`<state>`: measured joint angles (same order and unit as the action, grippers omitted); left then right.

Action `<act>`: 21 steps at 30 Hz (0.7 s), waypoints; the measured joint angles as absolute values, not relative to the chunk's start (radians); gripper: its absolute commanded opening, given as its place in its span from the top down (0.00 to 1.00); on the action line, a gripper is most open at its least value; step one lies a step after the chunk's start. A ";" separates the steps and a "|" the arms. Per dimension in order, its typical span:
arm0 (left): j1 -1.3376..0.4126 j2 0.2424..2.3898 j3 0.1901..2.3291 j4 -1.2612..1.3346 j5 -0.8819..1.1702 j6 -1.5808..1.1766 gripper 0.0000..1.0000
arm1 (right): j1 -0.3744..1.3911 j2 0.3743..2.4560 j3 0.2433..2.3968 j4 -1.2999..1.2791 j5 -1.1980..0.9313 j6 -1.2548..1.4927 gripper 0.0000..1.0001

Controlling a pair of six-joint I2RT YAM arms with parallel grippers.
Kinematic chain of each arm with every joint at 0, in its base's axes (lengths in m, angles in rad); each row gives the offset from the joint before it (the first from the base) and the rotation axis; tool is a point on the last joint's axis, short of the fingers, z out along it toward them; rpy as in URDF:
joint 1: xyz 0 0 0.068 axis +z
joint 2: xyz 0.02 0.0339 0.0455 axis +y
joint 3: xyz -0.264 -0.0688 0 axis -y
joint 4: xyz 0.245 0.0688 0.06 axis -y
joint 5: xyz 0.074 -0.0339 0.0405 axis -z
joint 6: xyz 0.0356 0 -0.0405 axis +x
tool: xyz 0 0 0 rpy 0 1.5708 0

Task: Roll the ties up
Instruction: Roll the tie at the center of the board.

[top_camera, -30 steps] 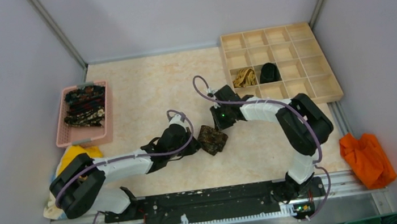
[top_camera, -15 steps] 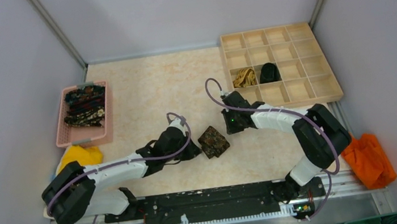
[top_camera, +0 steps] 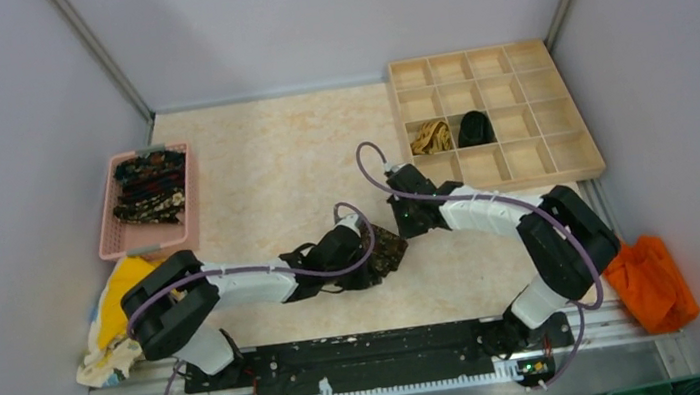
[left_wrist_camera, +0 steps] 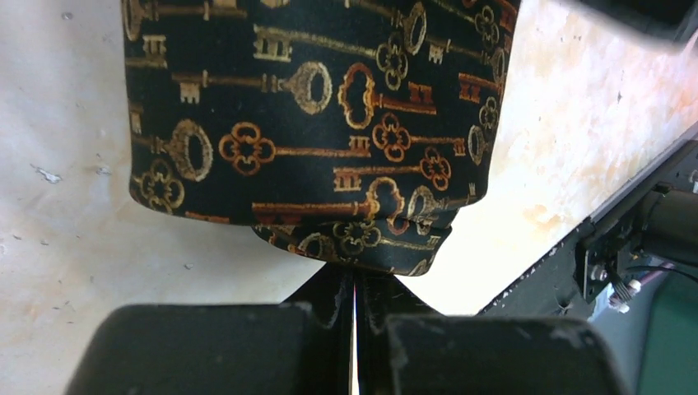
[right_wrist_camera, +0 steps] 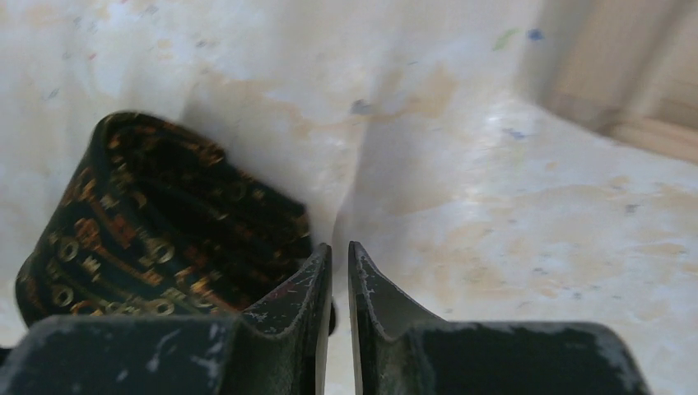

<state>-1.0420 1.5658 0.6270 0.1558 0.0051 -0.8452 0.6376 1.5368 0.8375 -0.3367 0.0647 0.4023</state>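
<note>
A rolled dark tie with a gold key pattern (top_camera: pixel 391 246) lies on the table between my two grippers. My left gripper (top_camera: pixel 370 263) is shut, and its tips touch the roll's near side; in the left wrist view the roll (left_wrist_camera: pixel 313 123) sits right over the closed tips (left_wrist_camera: pixel 355 276). My right gripper (top_camera: pixel 408 222) is shut and empty, just to the far right of the roll. In the right wrist view the roll (right_wrist_camera: pixel 165 222) lies to the left of its tips (right_wrist_camera: pixel 339 247).
A pink basket (top_camera: pixel 152 244) at the left holds several dark patterned ties (top_camera: pixel 151 187). A wooden compartment tray (top_camera: pixel 561 146) at the back right holds a tan-gold roll (top_camera: pixel 431 135) and a black roll (top_camera: pixel 474 128). An orange cloth (top_camera: pixel 648 277) lies at the right, a yellow cloth (top_camera: pixel 123 286) at the left.
My left gripper has moved right, up against the rolled tie. My right gripper pulled back from the roll, which has shifted slightly right.
</note>
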 measured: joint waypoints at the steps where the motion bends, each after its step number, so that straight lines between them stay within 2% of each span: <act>1: -1.043 1.572 0.632 0.155 0.004 -0.845 1.00 | 0.652 1.539 0.838 -0.335 0.058 0.403 0.87; 10: -1.042 1.583 0.691 0.064 -0.072 -0.804 1.00 | 0.828 1.561 0.832 -0.321 0.046 0.431 0.87; 21: -1.032 1.532 0.678 -0.002 -0.123 -0.792 1.00 | 0.846 1.553 0.831 -0.384 0.211 0.509 0.86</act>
<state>-1.0317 1.5318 0.6781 -0.0021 -0.1234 -0.7921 0.8463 1.5532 0.8310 -0.3840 0.2111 0.5087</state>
